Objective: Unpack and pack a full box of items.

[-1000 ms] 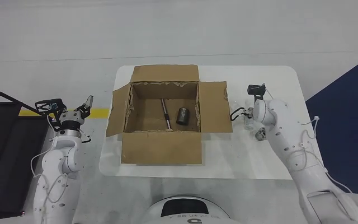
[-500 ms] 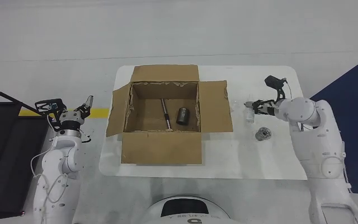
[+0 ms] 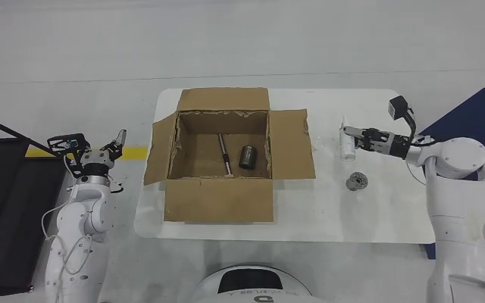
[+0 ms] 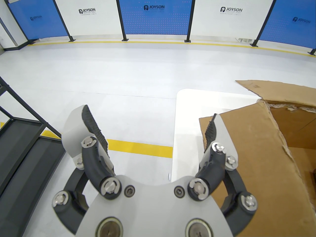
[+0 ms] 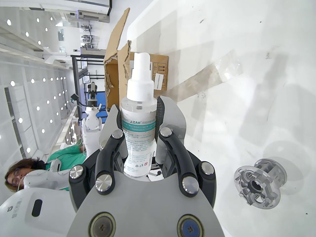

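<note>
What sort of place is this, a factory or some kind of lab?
Probably an indoor robot test hall or lab rather than a working factory: blue and white panel barriers fence off the area, a yellow line marks the pale floor, and one white table holds a cardboard box.

L arm: elbow bent, forearm pointing fwd. L gripper (image 4: 150, 114) spread wide, nothing between fingers. R arm: elbow out to the side, forearm pointing inward. R gripper (image 5: 138, 104) clamped on spray bottle (image 5: 139, 124), approx. level.
</note>
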Controlling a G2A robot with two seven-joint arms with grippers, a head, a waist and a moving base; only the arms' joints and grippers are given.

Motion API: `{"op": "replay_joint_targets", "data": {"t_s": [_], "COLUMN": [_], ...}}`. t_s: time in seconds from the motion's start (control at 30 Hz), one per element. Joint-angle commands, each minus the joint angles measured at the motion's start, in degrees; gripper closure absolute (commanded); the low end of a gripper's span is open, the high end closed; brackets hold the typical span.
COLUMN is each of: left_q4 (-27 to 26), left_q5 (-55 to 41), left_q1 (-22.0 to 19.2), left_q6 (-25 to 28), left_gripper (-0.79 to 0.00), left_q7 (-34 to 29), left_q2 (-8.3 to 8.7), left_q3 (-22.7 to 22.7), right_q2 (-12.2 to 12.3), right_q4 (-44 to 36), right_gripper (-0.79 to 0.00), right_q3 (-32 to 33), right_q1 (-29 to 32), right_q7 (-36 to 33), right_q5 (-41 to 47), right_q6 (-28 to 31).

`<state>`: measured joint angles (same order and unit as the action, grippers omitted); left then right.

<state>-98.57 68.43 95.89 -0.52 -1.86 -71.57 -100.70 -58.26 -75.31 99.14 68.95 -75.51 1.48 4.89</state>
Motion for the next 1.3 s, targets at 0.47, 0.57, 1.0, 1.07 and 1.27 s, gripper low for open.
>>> {"op": "replay_joint_targets", "data": {"t_s": [0.47,0.57,1.0,1.07,1.27], "left_q4": [0.00,0.00,0.00,0.00,0.00], "left_q5": [0.00,0.00,0.00,0.00,0.00], "left_q1": [0.00,0.00,0.00,0.00,0.00], "left_q6": [0.00,0.00,0.00,0.00,0.00], "left_gripper": [-0.785,-0.785,-0.785,-0.785,-0.785], "left_q7": [0.00,0.00,0.00,0.00,0.00], "left_q2": [0.00,0.00,0.00,0.00,0.00], "left_q3": [0.00,0.00,0.00,0.00,0.00], "right_q2": [-1.33,-2.63,-11.76,-13.00,-16.11], "right_q4": [-8.29,-9.11,4.23,6.34,12.38], "right_gripper": [0.000,0.000,0.000,0.000,0.000], "right_q3": [-9.83,-18.62,-55.15,-58.57,-65.00], "right_q1": [-4.21,-10.03,-29.24,-30.45,-32.93], "right_q7": [3.02,3.95,21.47,23.14,24.88], "right_q5": [6.51,7.37,-8.44,-11.45,-15.60], "right_q6": [2.21,1.73,-3.45,-5.06,-7.50]}}
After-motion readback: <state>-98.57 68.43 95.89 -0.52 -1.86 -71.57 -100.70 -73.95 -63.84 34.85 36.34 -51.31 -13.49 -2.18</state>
